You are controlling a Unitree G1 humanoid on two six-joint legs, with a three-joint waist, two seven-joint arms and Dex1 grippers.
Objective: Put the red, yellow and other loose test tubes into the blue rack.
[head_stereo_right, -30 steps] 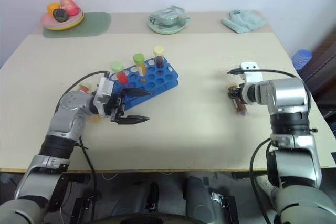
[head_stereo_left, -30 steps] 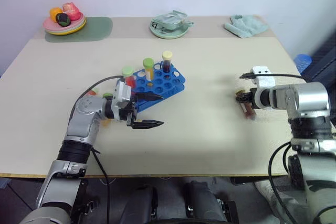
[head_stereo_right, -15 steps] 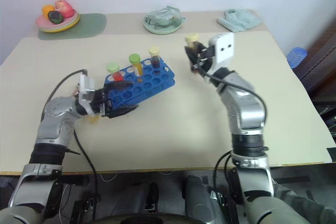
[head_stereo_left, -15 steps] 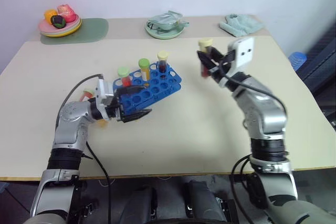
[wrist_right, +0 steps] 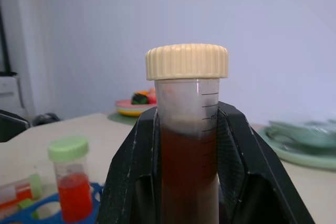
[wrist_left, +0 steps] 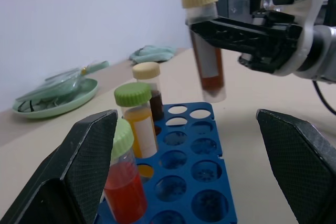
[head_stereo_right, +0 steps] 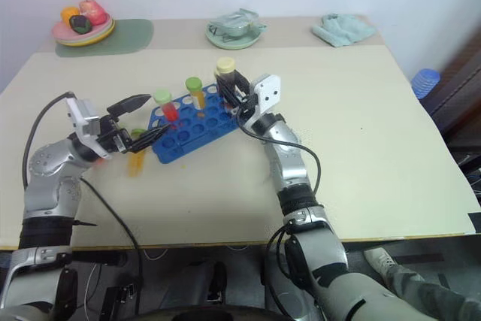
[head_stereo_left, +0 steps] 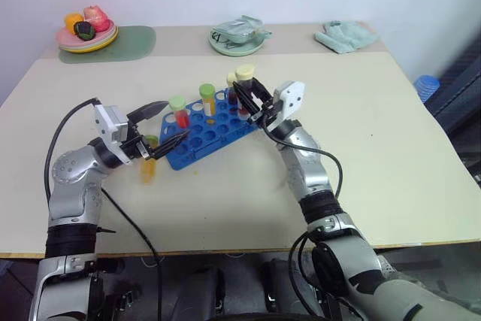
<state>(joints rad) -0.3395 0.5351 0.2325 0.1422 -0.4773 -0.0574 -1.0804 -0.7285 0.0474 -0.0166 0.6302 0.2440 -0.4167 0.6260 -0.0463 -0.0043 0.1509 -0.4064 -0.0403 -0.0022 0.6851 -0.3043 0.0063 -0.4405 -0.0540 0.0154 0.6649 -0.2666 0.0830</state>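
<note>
Both black fingers of our right gripper (head_stereo_left: 252,99) are clamped on a clear plastic tube of dark brown liquid with a cream cap (head_stereo_left: 244,74), upright, above the far end of the bright blue plastic rack with round holes (head_stereo_left: 207,131). Our left gripper (head_stereo_left: 160,123) is spread wide and empty, just beside the rack's near-left end.

Head views: rack sits mid-desk (head_stereo_left: 376,155), toward the left. We count three tubes standing in it: red with green cap (head_stereo_left: 179,110), yellow-orange with green cap (head_stereo_left: 207,100), dark brown with cream cap (head_stereo_right: 218,86) mostly behind the held one. One more orange tube (head_stereo_left: 149,163) and a red one lie loose on the desk under our left gripper. Six tubes in all.

Left wrist view: held tube hangs over the far rows, tip above the holes, not in yet.

Right wrist view: fingers pinch the tube below its cap.

We judge these tubes light, stiff, smooth and slippery; best grip is mid-barrel under the cap, kept vertical for the hole.
</note>
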